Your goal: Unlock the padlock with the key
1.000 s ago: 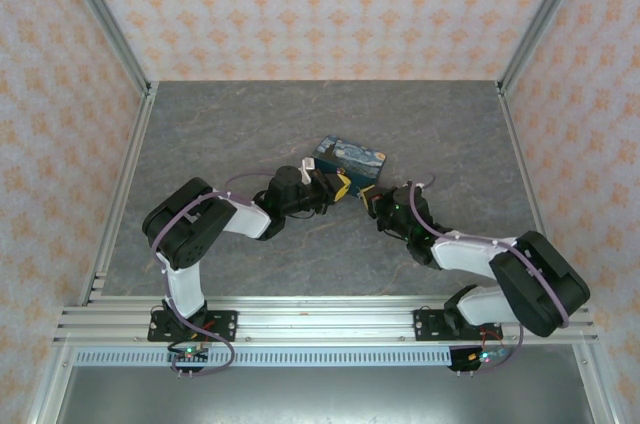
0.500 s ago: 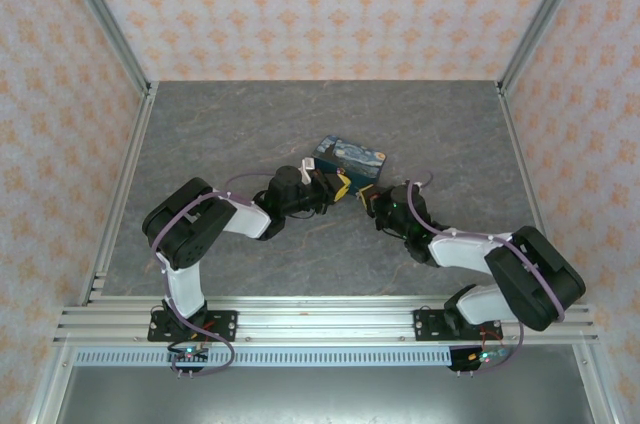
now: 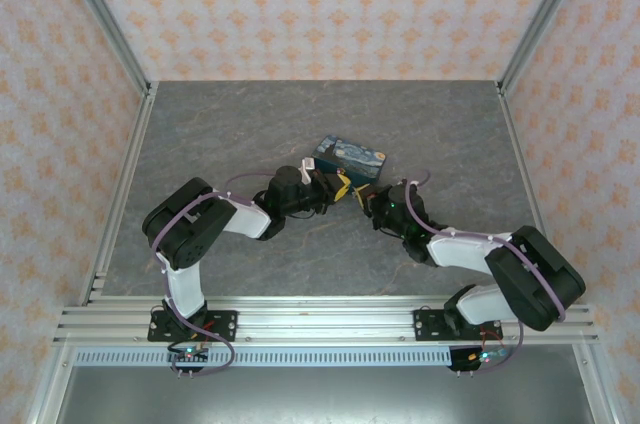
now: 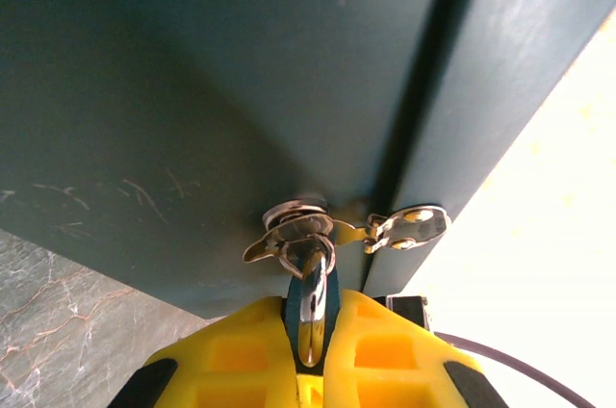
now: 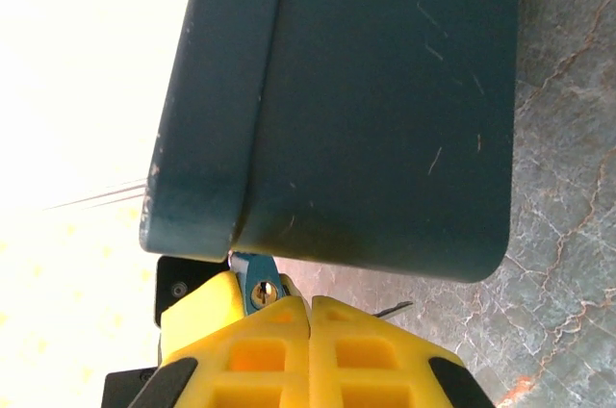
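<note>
The small dark-blue padlock [image 4: 312, 278] hangs by its silver shackle from the metal hasp [image 4: 404, 228] of the dark teal box [image 4: 192, 90]. My left gripper [image 4: 315, 317] is shut on the padlock with its yellow fingers. In the right wrist view the padlock [image 5: 258, 285] shows its brass keyhole just above the left finger of my right gripper [image 5: 308, 300], whose yellow fingers are pressed together. The thin silvery key [image 5: 396, 309] pokes out sideways past the right finger, apparently pinched in that gripper. In the top view the left gripper [image 3: 343, 189] and the right gripper [image 3: 366, 201] meet at the box's near side.
The painted blue box [image 3: 352, 156] lies mid-table on the grey marbled surface [image 3: 250, 114]. Aluminium frame rails [image 3: 120, 184] and patterned walls bound the table on three sides. Both arms stretch inward from the near edge.
The right gripper has crept slightly left, closer to the left gripper and the padlock. The left arm and the box have stayed put.
</note>
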Controlling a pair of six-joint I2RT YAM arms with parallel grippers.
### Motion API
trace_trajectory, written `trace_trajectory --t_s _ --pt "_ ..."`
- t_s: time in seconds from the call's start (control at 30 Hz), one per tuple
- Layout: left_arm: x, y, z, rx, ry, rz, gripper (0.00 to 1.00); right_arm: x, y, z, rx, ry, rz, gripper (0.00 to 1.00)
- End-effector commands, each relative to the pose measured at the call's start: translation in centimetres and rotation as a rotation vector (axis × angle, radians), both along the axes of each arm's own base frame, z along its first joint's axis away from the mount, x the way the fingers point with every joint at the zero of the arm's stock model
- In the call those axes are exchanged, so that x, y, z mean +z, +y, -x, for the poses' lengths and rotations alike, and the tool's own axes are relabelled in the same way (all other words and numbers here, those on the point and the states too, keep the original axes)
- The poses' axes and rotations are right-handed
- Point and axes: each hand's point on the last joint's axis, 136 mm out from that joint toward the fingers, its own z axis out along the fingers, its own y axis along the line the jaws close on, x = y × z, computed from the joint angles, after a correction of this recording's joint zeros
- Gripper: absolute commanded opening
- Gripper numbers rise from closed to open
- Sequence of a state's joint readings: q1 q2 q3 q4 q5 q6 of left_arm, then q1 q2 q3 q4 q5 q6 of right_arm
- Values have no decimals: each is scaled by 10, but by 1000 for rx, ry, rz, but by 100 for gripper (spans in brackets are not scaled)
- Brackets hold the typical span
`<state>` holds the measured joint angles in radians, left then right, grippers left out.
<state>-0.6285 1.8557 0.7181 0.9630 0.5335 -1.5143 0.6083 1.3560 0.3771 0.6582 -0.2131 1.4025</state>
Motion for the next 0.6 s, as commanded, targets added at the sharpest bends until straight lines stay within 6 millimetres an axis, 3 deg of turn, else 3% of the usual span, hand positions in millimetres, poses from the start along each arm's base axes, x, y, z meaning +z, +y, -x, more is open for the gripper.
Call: trace_trajectory --t_s 0.0,0.57 --pt "18 -3 -5 16 -68 37 0 20 6 -6 5 -55 -24 0" --pt "16 -3 -3 15 -65 35 0 18 -5 -1 -23 -49 10 0"
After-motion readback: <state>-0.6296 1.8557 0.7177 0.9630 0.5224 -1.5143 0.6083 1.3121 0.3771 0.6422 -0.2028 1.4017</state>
